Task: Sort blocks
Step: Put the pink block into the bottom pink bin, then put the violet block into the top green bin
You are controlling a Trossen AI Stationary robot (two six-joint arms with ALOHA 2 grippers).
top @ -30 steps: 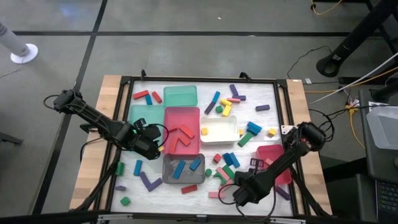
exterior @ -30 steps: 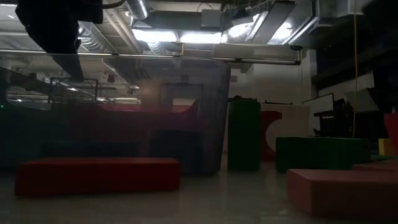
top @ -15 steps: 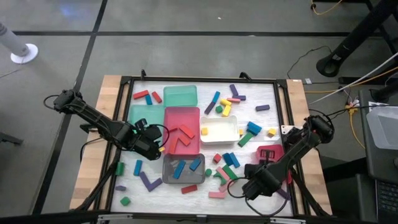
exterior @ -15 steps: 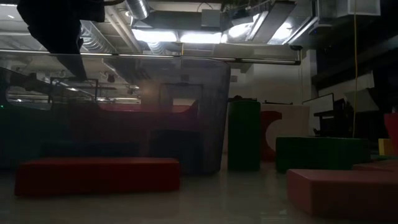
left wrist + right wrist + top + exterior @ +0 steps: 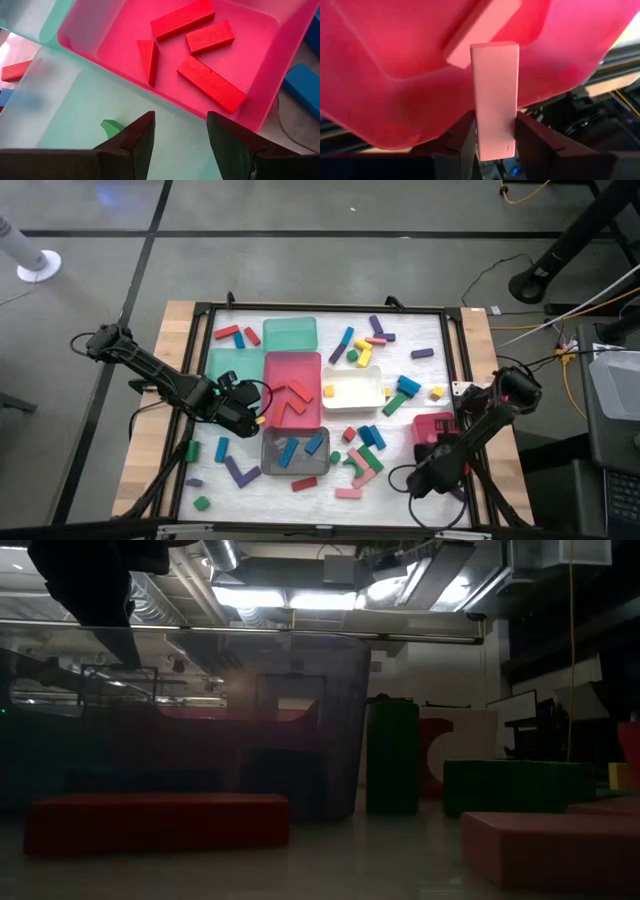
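Note:
Many small coloured blocks lie scattered on the white table [image 5: 400,340] and in the trays. My right gripper [image 5: 495,125] is shut on a pink bar [image 5: 495,85], just at the near rim of the pink tray [image 5: 440,428] at the table's right; one more pink bar [image 5: 482,30] lies inside that tray. My left gripper [image 5: 180,135] hangs open over a green tray [image 5: 75,110] next to the red tray [image 5: 250,60]. Nothing is between its fingers. A green block [image 5: 111,127] lies on that tray's floor below it. My right gripper pinches the pink bar between its two fingers, on the two long sides at its near end [image 5: 495,142]. The fingers slant down and lie along the bar, which sticks out ahead of them toward the pink tray [image 5: 395,50], lifted clear.
The red tray [image 5: 292,388] holds red pieces, the grey tray [image 5: 295,450] blue ones, and the white tray [image 5: 352,388] a yellow one. Another green tray [image 5: 290,333] stands at the far side. Loose blocks crowd the near middle [image 5: 362,460]. A black frame [image 5: 455,360] borders the table.
My right gripper has carried the pink bar toward the table's right edge, from over the loose blocks at the near middle to the pink tray, turning as it went. The bar has stayed between the fingers.

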